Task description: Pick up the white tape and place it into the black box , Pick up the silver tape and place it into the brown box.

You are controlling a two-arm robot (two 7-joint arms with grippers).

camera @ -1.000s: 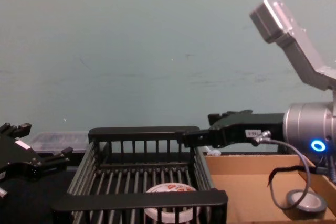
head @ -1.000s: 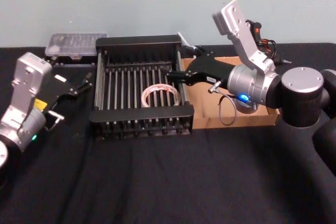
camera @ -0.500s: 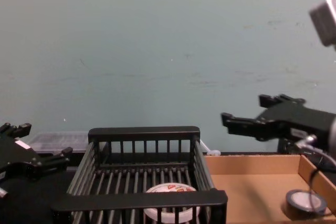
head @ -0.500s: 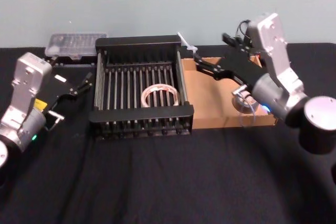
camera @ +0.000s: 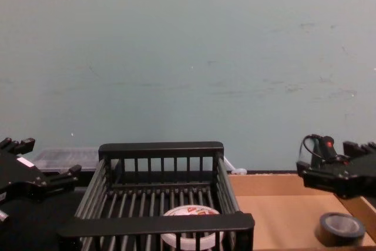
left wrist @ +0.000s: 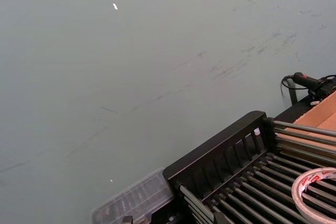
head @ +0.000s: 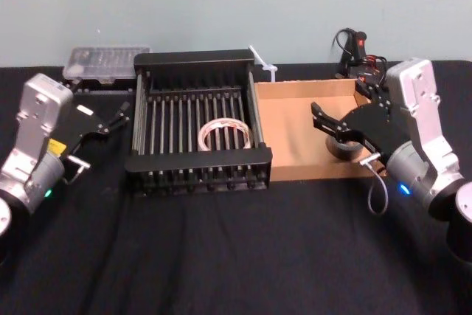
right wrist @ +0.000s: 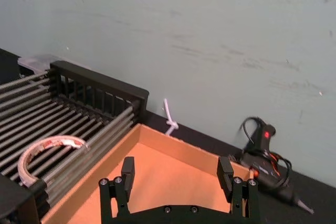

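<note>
Right pincer [right wrist: 176, 166] splayed over brown box [head: 291, 138]'s right end.

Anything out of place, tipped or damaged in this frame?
Nothing stands out. The white tape lies flat in the black box, and the silver tape sits in the brown box. The right gripper hovers open above that box, and the left gripper is parked at the left.

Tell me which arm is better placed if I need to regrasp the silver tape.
Right, most likely. The right gripper hangs open over the brown box, just beside the silver tape. The left gripper sits on the other side of the black box.
</note>
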